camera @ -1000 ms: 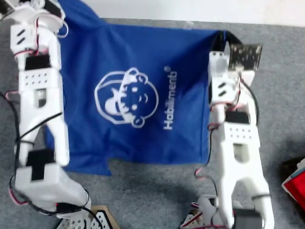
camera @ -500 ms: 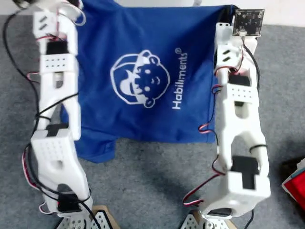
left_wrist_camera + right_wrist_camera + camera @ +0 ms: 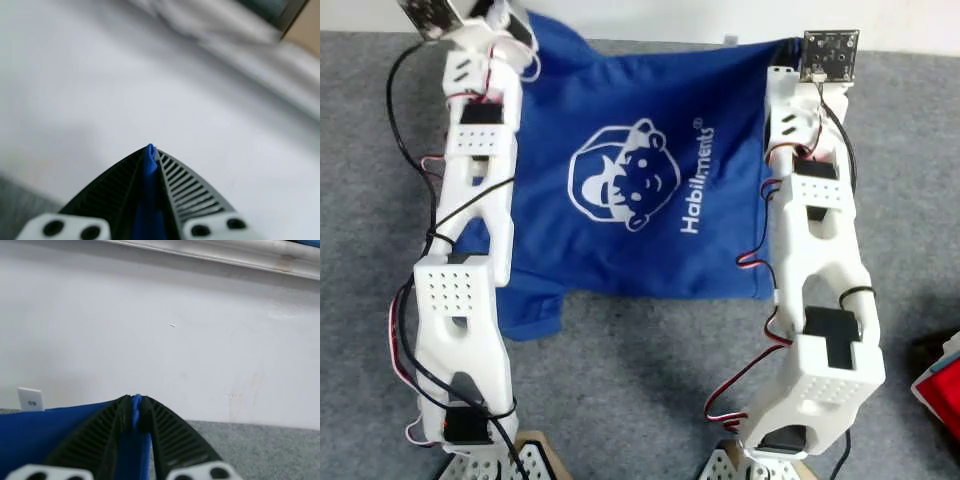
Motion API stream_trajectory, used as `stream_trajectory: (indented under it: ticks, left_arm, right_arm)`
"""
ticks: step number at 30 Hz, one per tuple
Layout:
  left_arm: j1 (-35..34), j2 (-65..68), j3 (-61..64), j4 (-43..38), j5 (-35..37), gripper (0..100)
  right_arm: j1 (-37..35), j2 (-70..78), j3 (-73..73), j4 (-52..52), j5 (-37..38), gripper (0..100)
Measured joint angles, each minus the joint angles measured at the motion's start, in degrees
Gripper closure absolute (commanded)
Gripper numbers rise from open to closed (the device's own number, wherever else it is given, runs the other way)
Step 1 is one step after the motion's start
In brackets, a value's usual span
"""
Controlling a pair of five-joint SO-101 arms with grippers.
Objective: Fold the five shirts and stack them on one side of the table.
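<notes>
A blue shirt [image 3: 630, 200] with a white cartoon print is stretched between both arms over the grey table, its lower hem hanging near the table's middle. My left gripper [image 3: 150, 150] is shut on a fold of the blue shirt [image 3: 149, 200] at the far left corner, near the white wall. My right gripper [image 3: 134, 399] is shut on the blue shirt [image 3: 50, 435] at its far right corner. In the high view the left arm [image 3: 470, 220] runs along the shirt's left side and the right arm [image 3: 815, 230] along its right side.
A white wall [image 3: 160, 330] stands right behind the table's far edge. A red object [image 3: 940, 385] lies at the right edge of the grey table [image 3: 640, 380]. A small white tag [image 3: 30, 399] sits on the blue shirt's far edge.
Both arms have stretched toward the far edge, carrying the shirt's top corners with them. The shirt has slid away from the near side and now lies straighter.
</notes>
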Motion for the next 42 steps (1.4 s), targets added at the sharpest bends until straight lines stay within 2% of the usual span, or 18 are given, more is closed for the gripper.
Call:
stream_trajectory:
  ticks: [3, 5, 11, 18, 22, 27, 30, 34, 42]
  left_arm:
    - [0.0, 0.0, -5.7, 2.4, 0.0, 99]
    - [0.0, 0.0, -9.7, 5.6, 0.0, 99]
    - [0.0, 0.0, -12.7, 14.1, 0.6, 99]
    - [-0.7, 0.0, -12.7, 22.9, 8.5, 99]
    - [-0.7, -2.8, -12.7, 36.2, 9.1, 99]
    - [-0.6, -7.7, -12.8, 61.3, 8.8, 99]
    - [-1.1, -7.4, -12.7, 72.5, 4.3, 99]
    - [-3.0, -5.2, -13.3, 80.7, 0.5, 99]
    - [-3.2, -4.5, -13.4, 96.0, -3.0, 99]
  right_arm:
    - [0.8, -0.1, -2.7, 0.0, -1.2, 98.9]
    - [1.3, -0.1, -4.5, 2.0, -5.2, 98.9]
    - [2.0, -2.0, -7.7, 17.8, -16.6, 99.1]
    - [1.0, -11.5, -7.8, 34.6, -18.4, 99.1]
    - [-1.7, -16.2, -7.8, 44.3, -18.4, 99.1]
    - [-3.6, -19.7, -7.9, 58.1, -18.4, 99.1]
    - [-3.6, -20.0, -7.9, 65.0, -18.4, 99.1]
    - [-3.6, -20.1, -7.9, 70.5, -18.4, 99.1]
    - [-3.6, -20.7, 0.0, 71.1, -16.4, 99.1]
